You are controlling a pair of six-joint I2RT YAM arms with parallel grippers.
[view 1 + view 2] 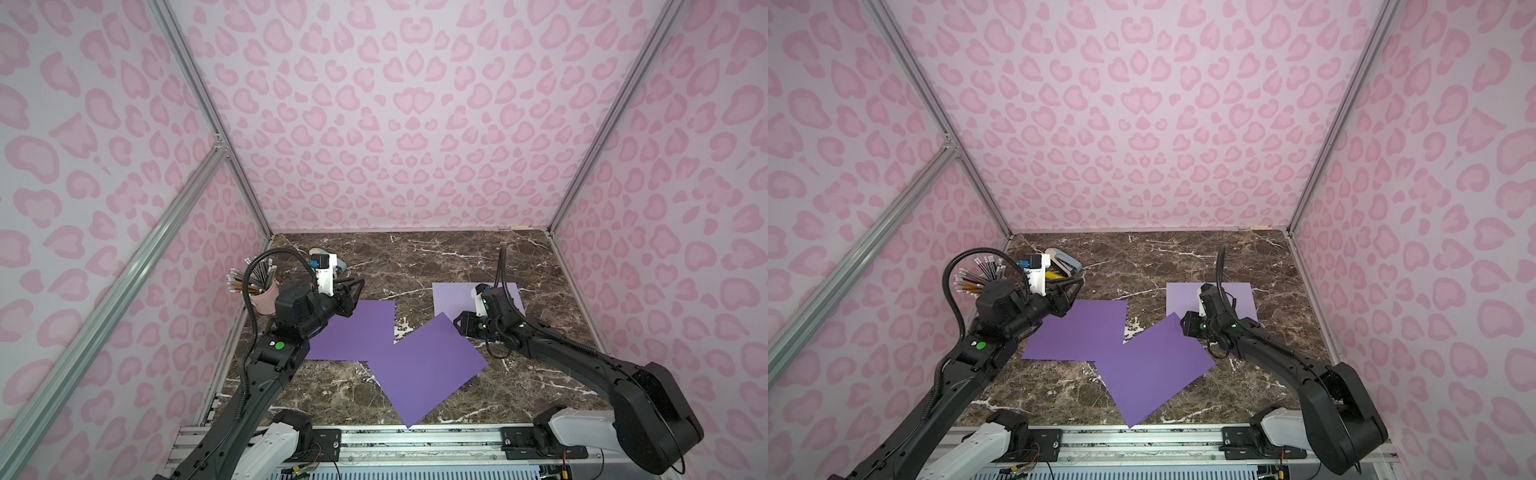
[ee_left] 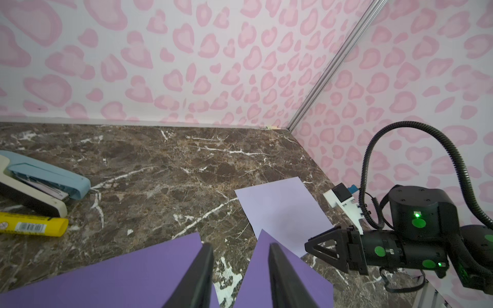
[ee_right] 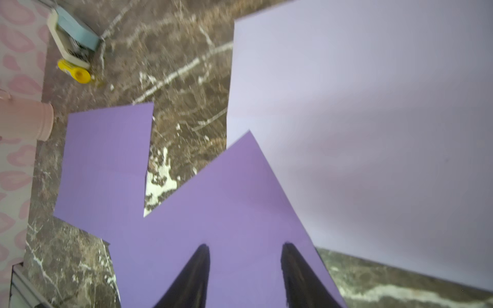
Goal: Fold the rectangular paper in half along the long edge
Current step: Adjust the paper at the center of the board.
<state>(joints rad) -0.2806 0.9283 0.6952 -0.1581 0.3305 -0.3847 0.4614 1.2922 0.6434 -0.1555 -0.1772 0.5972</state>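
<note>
A dark purple rectangular paper (image 1: 428, 370) (image 1: 1154, 370) lies flat and tilted mid-table, its near corner at the front rail. It overlaps a second dark purple sheet (image 1: 357, 332) on the left and a pale lavender sheet (image 1: 453, 297) at the back right. My left gripper (image 1: 355, 291) (image 2: 241, 248) hovers open over the left sheet's far corner, with bare marble between the jaws. Above the tilted paper's (image 3: 213, 202) far right corner my right gripper (image 1: 457, 323) (image 3: 245, 246) stands open, holding nothing.
A pink cup of pencils (image 1: 266, 297) stands by the left wall. A blue stapler (image 2: 40, 184) and a yellow glue stick (image 2: 32, 226) lie at the back left. Patterned walls close three sides; an aluminium rail (image 1: 415, 440) runs along the front.
</note>
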